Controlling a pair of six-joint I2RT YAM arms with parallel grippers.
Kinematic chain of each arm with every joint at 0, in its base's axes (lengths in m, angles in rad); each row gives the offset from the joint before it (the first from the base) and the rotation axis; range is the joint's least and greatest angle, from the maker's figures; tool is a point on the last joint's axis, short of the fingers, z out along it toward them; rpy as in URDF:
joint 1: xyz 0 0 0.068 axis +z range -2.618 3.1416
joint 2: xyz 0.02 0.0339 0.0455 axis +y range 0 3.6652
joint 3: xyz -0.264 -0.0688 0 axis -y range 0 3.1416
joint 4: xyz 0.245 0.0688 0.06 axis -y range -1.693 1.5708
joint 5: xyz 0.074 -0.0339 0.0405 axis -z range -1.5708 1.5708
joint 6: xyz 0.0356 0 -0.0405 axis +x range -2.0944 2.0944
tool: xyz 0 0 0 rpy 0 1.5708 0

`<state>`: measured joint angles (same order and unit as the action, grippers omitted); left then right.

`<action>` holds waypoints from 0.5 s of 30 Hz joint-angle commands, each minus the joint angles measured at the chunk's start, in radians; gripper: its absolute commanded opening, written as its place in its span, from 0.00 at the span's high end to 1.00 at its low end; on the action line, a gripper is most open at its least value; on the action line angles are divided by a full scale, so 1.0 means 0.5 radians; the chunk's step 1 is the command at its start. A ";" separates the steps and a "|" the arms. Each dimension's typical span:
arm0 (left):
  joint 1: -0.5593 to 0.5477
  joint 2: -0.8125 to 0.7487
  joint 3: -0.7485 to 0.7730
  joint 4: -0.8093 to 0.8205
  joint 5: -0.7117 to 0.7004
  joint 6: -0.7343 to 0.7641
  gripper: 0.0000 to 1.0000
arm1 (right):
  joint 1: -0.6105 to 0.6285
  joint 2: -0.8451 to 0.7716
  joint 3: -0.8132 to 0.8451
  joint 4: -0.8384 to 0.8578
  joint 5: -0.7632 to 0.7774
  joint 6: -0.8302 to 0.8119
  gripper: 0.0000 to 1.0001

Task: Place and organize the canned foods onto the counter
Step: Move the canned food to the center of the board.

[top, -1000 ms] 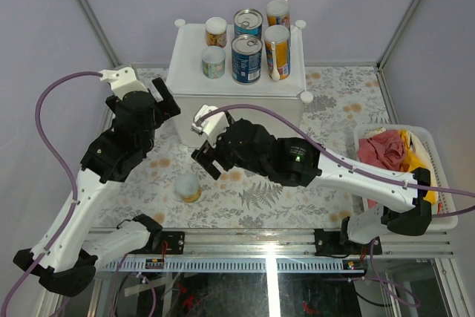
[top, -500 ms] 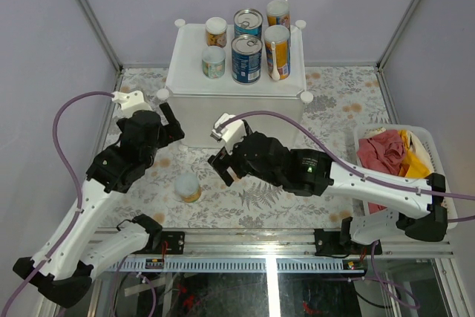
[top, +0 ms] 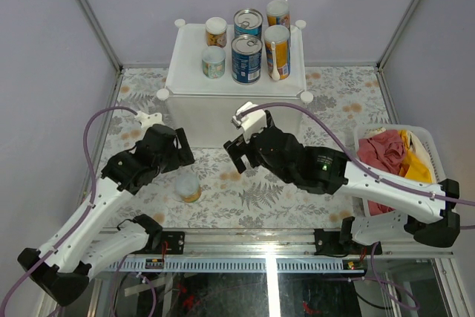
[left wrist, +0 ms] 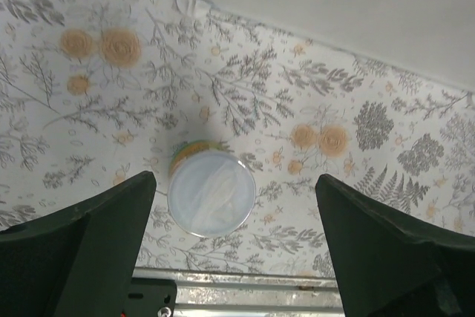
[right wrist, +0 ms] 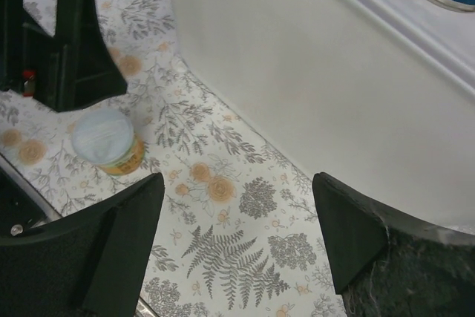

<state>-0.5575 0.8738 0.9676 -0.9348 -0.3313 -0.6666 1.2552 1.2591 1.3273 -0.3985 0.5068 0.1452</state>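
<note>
My left gripper (left wrist: pixel 235 180) hangs spread over the small pale-lidded orange jar (left wrist: pixel 211 192); probably light, stiff, slick, so I'd pinch its sides.

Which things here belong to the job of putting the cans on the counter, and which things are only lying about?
Job:
- counter
- six cans standing on it
- loose can on the table

Lying about:
- basket
- cloth in it
</note>
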 commanded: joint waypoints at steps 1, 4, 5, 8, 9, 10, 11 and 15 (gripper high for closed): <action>-0.048 -0.057 -0.109 -0.121 0.125 -0.144 0.11 | -0.098 -0.120 0.020 0.017 0.141 0.081 0.12; -0.092 -0.079 -0.192 -0.148 0.130 -0.200 0.10 | -0.153 -0.145 -0.002 0.023 0.127 0.089 0.12; -0.112 -0.082 -0.219 -0.147 0.127 -0.219 0.09 | -0.173 -0.149 -0.004 0.026 0.122 0.089 0.12; -0.255 -0.078 -0.262 -0.128 0.022 -0.313 0.00 | -0.202 -0.155 -0.020 0.044 0.113 0.081 0.12; -0.326 -0.059 -0.263 -0.128 -0.034 -0.351 0.00 | -0.214 -0.156 -0.023 0.052 0.106 0.076 0.12; -0.387 -0.033 -0.266 -0.128 -0.072 -0.384 0.00 | -0.226 -0.156 -0.027 0.054 0.092 0.075 0.11; -0.442 0.003 -0.266 -0.127 -0.095 -0.426 0.00 | -0.237 -0.156 -0.026 0.054 0.079 0.073 0.11; -0.678 0.109 -0.272 -0.117 -0.220 -0.630 0.00 | -0.266 -0.157 -0.004 0.045 0.063 0.048 0.11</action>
<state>-0.8143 0.8913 0.8375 -1.0004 -0.3462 -0.8589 1.1404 1.1969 1.3190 -0.4103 0.5377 0.1726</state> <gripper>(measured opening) 0.995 0.884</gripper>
